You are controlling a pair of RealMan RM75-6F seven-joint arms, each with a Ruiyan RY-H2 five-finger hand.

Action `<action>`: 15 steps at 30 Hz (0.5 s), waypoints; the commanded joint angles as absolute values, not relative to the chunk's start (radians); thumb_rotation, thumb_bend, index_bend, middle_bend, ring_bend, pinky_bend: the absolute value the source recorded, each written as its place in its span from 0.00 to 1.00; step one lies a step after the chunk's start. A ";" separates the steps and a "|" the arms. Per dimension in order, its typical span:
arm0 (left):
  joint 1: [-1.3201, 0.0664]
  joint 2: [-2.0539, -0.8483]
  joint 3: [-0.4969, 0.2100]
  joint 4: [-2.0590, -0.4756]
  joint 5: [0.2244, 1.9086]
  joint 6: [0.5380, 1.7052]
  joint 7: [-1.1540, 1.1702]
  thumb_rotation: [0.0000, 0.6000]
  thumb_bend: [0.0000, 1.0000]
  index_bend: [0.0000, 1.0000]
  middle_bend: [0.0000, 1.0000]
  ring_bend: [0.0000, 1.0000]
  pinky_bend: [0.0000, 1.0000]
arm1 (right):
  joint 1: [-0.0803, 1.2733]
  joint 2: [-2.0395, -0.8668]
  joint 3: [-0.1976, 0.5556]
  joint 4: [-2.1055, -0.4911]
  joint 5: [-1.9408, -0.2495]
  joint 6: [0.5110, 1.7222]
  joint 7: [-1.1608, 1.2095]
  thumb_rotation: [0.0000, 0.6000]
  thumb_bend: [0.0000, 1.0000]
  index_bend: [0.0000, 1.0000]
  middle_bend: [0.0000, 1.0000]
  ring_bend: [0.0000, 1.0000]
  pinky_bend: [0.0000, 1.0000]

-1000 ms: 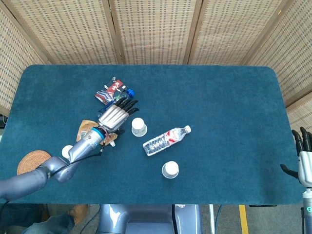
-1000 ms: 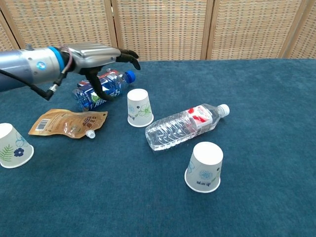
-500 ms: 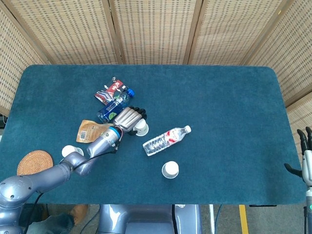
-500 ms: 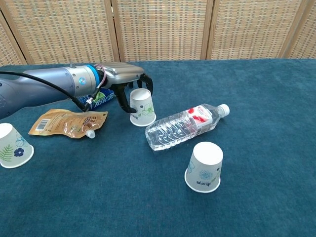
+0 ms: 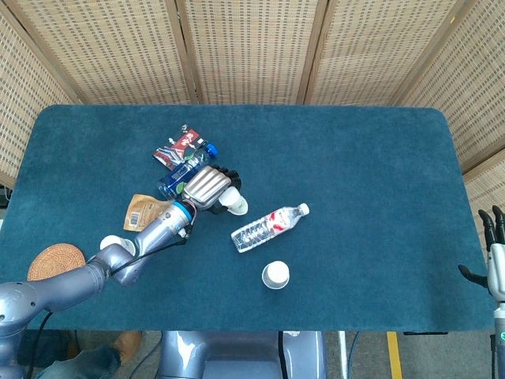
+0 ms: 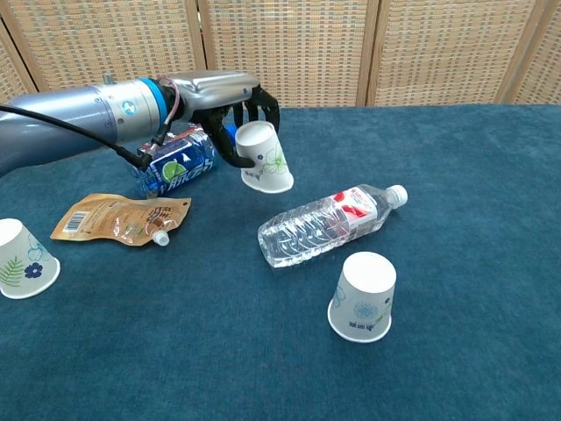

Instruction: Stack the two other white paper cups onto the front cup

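My left hand (image 6: 230, 98) (image 5: 207, 186) grips a white paper cup (image 6: 264, 158) (image 5: 234, 204) by its top and holds it tilted above the cloth, mouth down and to the right. The front cup (image 6: 362, 296) (image 5: 275, 274) stands upside down near the table's front edge. A third cup (image 6: 21, 259) (image 5: 113, 244) sits upside down at the far left. My right hand (image 5: 494, 251) hangs open off the table's right edge, seen only in the head view.
A clear water bottle (image 6: 326, 224) (image 5: 267, 226) lies between the held cup and the front cup. A blue drink bottle (image 6: 175, 165) and a brown pouch (image 6: 118, 218) lie under my left arm. A woven coaster (image 5: 54, 263) sits at the front left.
My left hand closed round the middle cup and lifted it off the cloth, tilting it. The right hand stayed put.
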State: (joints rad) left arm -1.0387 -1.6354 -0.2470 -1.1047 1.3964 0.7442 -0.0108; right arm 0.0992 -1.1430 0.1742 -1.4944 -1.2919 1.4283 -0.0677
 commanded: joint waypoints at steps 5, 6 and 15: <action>-1.012 -1.416 -0.211 -1.501 1.543 0.851 -0.038 1.00 0.28 0.46 0.33 0.33 0.33 | 0.101 -1.146 0.171 -1.501 -1.293 1.430 -0.083 1.00 0.00 0.00 0.00 0.00 0.00; -1.014 -1.408 -0.202 -1.535 1.557 0.852 -0.035 1.00 0.28 0.46 0.33 0.33 0.33 | 0.101 -1.147 0.171 -1.502 -1.294 1.430 -0.085 1.00 0.00 0.00 0.00 0.00 0.00; -1.039 -1.409 -0.151 -1.654 1.579 0.805 0.019 1.00 0.28 0.45 0.32 0.33 0.32 | 0.099 -1.147 0.172 -1.501 -1.288 1.433 -0.087 1.00 0.00 0.00 0.00 0.00 0.00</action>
